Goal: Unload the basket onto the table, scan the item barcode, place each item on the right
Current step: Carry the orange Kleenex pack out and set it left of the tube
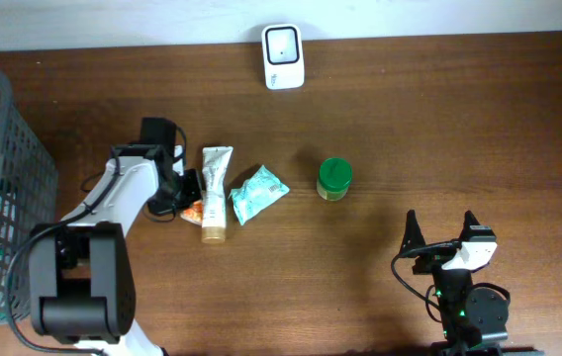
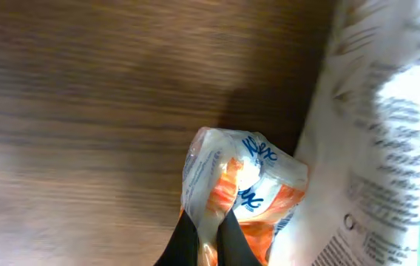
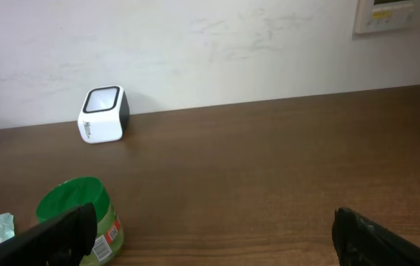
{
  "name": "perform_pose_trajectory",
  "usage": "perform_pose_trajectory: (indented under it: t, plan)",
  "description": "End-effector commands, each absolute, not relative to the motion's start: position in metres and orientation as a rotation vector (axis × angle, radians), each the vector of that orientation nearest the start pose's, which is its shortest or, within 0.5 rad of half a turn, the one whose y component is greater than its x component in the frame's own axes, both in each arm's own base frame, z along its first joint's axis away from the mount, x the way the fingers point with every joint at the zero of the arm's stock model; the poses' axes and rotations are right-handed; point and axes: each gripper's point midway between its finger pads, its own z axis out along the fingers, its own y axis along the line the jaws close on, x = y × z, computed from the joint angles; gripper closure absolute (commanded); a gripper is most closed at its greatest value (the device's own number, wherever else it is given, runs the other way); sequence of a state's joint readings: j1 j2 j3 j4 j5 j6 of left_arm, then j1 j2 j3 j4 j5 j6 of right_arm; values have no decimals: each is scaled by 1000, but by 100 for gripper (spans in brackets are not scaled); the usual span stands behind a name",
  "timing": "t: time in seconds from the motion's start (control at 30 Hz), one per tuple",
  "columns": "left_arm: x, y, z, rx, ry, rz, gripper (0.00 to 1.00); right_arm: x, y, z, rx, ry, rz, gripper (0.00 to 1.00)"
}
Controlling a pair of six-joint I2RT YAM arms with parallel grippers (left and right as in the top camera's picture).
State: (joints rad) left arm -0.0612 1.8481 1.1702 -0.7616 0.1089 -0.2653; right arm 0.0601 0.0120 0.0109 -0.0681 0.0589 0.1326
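Observation:
My left gripper (image 1: 184, 196) is shut on the edge of an orange-and-white tissue pack (image 1: 194, 210) that lies on the table. In the left wrist view its black fingers (image 2: 188, 240) pinch the pack's wrapper (image 2: 243, 185), with a white tube (image 2: 376, 133) right beside it. The white tube (image 1: 216, 193) lies lengthwise next to the pack. The white barcode scanner (image 1: 283, 56) stands at the table's far edge, also seen as a scanner (image 3: 103, 114) against the wall. My right gripper (image 1: 441, 229) rests open near the front right, with nothing between its fingers (image 3: 214, 225).
A teal packet (image 1: 257, 192) lies right of the tube. A green-lidded jar (image 1: 334, 178) stands in the middle, and the jar (image 3: 80, 214) sits just behind my right gripper's left finger. A grey wire basket (image 1: 4, 168) stands at the left edge.

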Motion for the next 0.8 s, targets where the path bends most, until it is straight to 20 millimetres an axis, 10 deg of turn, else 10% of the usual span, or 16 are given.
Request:
perform_pose_trajectory:
  t: [0.0,0.3,0.33,0.37,0.43,0.5,0.67,0.77]
  plan:
    - [351,-64,16,-306,3009,-332,100,246,6,156,106,1645,106,2]
    - [352,-54,16,-325,3005,-279,100,246,6,156,106,1645,106,2]
    - [353,-52,16,-335,3003,-279,92,246,6,156,106,1645,106,2]
    - [352,-51,15,-340,3004,-279,48,246,6,156,106,1645,106,2]
    - [352,-50,18,-342,3007,-277,11,246,6,156,106,1645,106,2]
    - [356,-50,28,-337,3008,-276,1,246,6,156,106,1645,106,2]
    - [389,-40,106,-329,2902,-257,1,246,6,156,106,1645,106,1]
    - [408,-13,190,-365,2750,-150,1,246,6,156,106,1645,106,2]
